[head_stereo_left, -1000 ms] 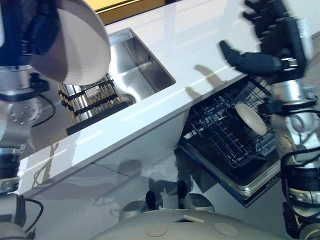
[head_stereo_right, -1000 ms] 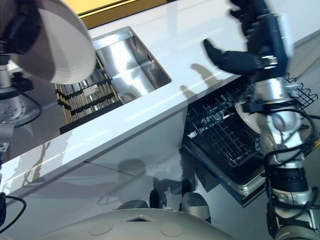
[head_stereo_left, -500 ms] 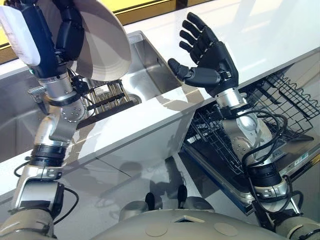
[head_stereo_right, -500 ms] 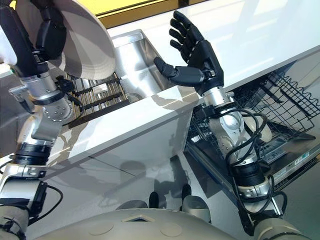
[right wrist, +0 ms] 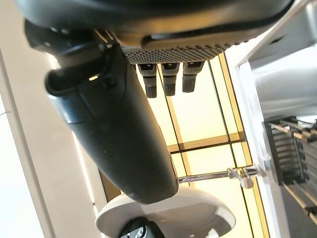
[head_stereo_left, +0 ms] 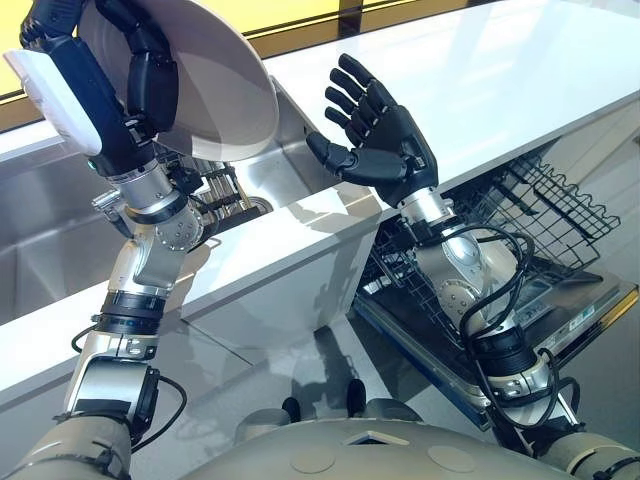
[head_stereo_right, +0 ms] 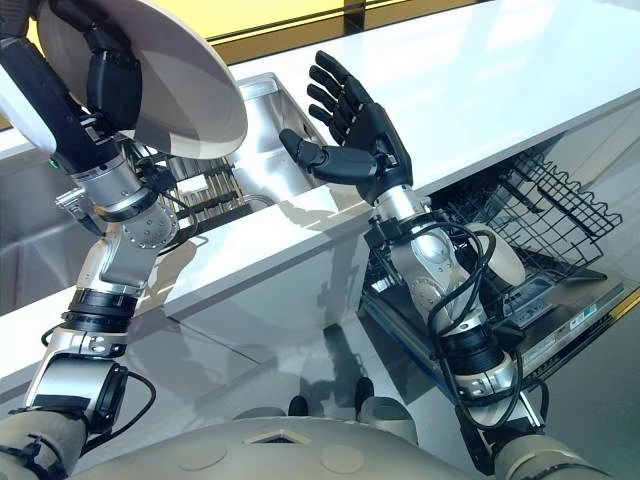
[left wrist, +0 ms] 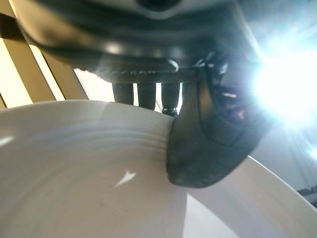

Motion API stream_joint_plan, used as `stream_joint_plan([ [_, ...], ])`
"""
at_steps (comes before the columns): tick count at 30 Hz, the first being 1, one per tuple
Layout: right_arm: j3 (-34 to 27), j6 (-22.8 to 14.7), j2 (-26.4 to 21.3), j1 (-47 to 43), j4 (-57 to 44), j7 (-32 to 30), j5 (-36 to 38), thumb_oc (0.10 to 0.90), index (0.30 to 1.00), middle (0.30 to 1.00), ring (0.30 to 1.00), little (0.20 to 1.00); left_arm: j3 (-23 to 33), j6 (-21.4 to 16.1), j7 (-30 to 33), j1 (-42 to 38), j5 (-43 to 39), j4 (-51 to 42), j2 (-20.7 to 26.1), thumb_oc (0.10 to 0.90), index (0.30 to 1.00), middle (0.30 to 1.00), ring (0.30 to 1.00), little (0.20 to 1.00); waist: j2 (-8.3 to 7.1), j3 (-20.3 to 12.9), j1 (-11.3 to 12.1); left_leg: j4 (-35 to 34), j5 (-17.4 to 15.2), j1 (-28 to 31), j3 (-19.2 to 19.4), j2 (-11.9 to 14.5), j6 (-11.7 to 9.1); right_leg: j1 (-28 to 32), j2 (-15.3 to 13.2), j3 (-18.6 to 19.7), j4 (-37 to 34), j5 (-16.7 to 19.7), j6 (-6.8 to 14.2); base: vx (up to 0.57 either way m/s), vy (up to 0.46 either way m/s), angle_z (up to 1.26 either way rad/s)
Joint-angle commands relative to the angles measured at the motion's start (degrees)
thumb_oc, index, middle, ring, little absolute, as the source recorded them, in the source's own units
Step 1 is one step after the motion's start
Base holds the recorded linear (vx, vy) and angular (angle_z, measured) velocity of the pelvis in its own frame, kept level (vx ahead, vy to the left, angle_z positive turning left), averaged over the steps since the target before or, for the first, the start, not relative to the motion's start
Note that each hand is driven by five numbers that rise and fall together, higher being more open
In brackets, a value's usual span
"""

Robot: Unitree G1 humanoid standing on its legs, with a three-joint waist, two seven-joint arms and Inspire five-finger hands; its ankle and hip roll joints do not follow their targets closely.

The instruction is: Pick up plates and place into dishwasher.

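**Left eye view: plate held high over the sink, right hand spread beside it**

A white plate (head_stereo_left: 205,85) is held up by the left hand (head_stereo_left: 150,75) above the sink (head_stereo_left: 300,140), at the upper left of the scene. The plate is gripped at its rim, with the fingers curled over one face and the thumb (left wrist: 208,148) pressed on the other, as is seen in the left wrist view, where the thumb lies on the plate's inner surface near the edge. The plate is tilted steeply, close to standing on edge: one broad face is turned toward the robot and the right hand, the other away from the robot. Its rim runs from upper left down to lower right.

The right hand (head_stereo_left: 385,135) is raised over the counter (head_stereo_left: 520,90) edge just beside the sink, near the plate but apart from it. Its fingers are straight and spread, the palm is turned toward the plate, and nothing is held. The same spread is shown in the right wrist view.

A dark rack (head_stereo_left: 215,195) is seen in the sink below the plate. The dishwasher (head_stereo_left: 560,290) stands open under the counter at the right, with its wire basket (head_stereo_left: 555,195) pulled out. A second pale dish (head_stereo_right: 505,255) is seen in the basket behind the right forearm.
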Motion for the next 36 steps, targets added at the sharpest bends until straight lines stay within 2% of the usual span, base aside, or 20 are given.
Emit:
stream_joint_plan([
  [1, -0.76, -4.35, 2.86, -3.05, -3.94, 0.87, 3.39, 0.800, 0.900, 0.900, 0.900, 0.900, -1.10, -2.19, 2.10, -3.63, 0.97, 1.61, 1.77, 0.100, 0.300, 0.300, 0.300, 0.200, 0.11, -7.56, 0.00, 0.06, -4.18, -2.35, 1.62, -2.41, 1.85, 2.26, 1.82, -1.86, 2.93, -9.46, 1.33, 0.00, 0.000, 0.00],
  [8, 0.90, -4.24, 4.37, -2.63, -3.69, 0.56, 6.44, 0.800, 0.900, 0.900, 0.900, 0.900, -3.41, -2.45, 1.16, -3.71, -0.02, 2.33, -0.17, 0.100, 0.300, 0.300, 0.300, 0.200, 0.22, -7.58, -0.25, 0.06, -4.17, -2.22, 1.82, -2.29, 1.85, 2.17, 2.00, -1.55, 3.16, -9.56, 1.34, 0.00, -0.002, -0.01],
  [17, 3.21, -6.48, 6.25, -2.85, -3.06, -2.48, 7.69, 0.800, 0.900, 0.900, 0.900, 0.900, -8.90, -2.25, -0.04, -4.86, 0.70, 2.26, -2.73, 0.100, 0.300, 0.300, 0.300, 0.200, 0.37, -6.94, -0.29, 0.06, -4.20, -2.02, 1.51, -2.23, 1.83, 2.29, 2.09, -1.77, 3.39, -9.73, 1.29, 0.00, -0.002, -0.03],
  [21, 3.45, -5.91, 7.05, -2.98, -3.55, -3.95, 7.82, 0.800, 0.900, 0.900, 0.900, 0.900, -10.74, -1.91, -1.02, -5.16, 0.49, 1.60, -3.56, 0.100, 0.300, 0.300, 0.300, 0.200, 0.41, -6.78, -0.38, 0.06, -4.20, -2.11, 1.39, -2.25, 1.91, 2.25, 2.15, -1.77, 3.43, -9.79, 1.28, 0.00, 0.000, 0.00],
  [26, 4.86, -5.02, 7.77, -2.19, -2.57, -5.53, 6.01, 0.800, 0.900, 0.900, 0.900, 0.900, -13.38, -3.98, -1.83, -5.03, 0.13, 1.12, -4.75, 0.100, 0.300, 0.300, 0.300, 0.200, 0.55, -6.57, -0.53, 0.06, -4.23, -2.06, 1.45, -2.19, 1.89, 2.22, 2.29, -1.70, 3.47, -9.85, 1.22, 0.00, 0.000, 0.00],
  [33, 6.58, -5.08, 8.34, -0.85, 0.14, -3.86, 9.33, 0.800, 0.900, 0.900, 0.900, 0.900, -16.83, -1.89, -3.57, -5.39, 0.76, -1.35, -5.83, 0.100, 0.300, 0.300, 0.300, 0.200, 0.62, -5.95, -0.70, 0.06, -4.26, -1.92, 1.12, -2.16, 1.87, 2.20, 2.43, -1.78, 3.55, -9.83, 1.12, 0.00, 0.000, 0.00],
  [36, 7.15, -4.58, 8.56, -0.75, -0.97, -4.21, 8.46, 0.800, 0.900, 0.900, 0.900, 0.900, -17.19, -2.54, -3.10, -5.32, 0.11, -0.42, -5.95, 0.100, 0.300, 0.300, 0.300, 0.200, 0.54, -5.77, -0.78, 0.06, -4.28, -1.87, 1.21, -2.18, 1.89, 2.28, 2.39, -1.91, 3.39, -9.74, 1.12, 0.00, 0.000, 0.00],
])
